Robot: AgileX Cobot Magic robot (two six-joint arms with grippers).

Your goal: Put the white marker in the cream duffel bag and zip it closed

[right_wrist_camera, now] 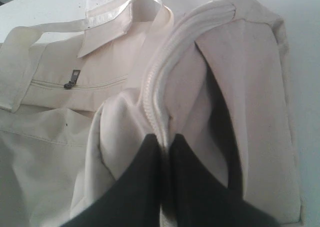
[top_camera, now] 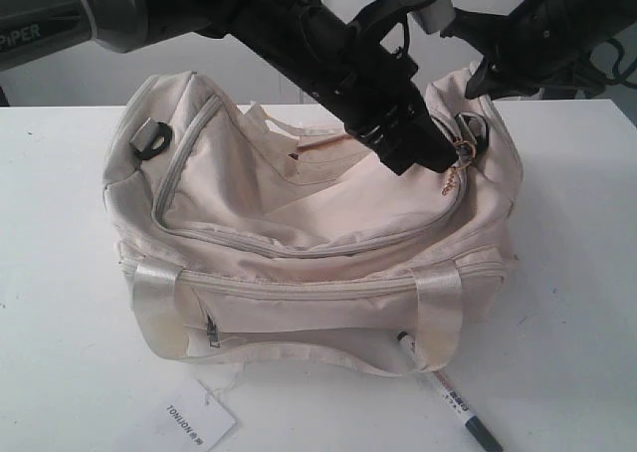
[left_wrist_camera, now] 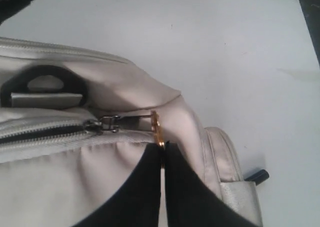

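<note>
The cream duffel bag (top_camera: 299, 223) sits in the middle of the white table. The white marker (top_camera: 453, 400) lies on the table by the bag's front right corner, outside the bag; its dark cap (left_wrist_camera: 257, 175) shows past the bag's end. My left gripper (top_camera: 426, 158) reaches across to the bag's right end. There it (left_wrist_camera: 162, 146) is shut on the gold zipper pull (left_wrist_camera: 156, 124), next to the slider (left_wrist_camera: 107, 123). My right gripper (top_camera: 480, 79) is shut on a fold of the bag's end fabric by the zip seam (right_wrist_camera: 165, 139).
A white paper tag (top_camera: 194, 417) printed with black letters lies on the table in front of the bag. A black strap ring (left_wrist_camera: 45, 82) sits just beside the slider. A satin handle (top_camera: 159, 308) hangs over the front side pocket. The table's edge (left_wrist_camera: 307, 22) runs beyond the bag's end.
</note>
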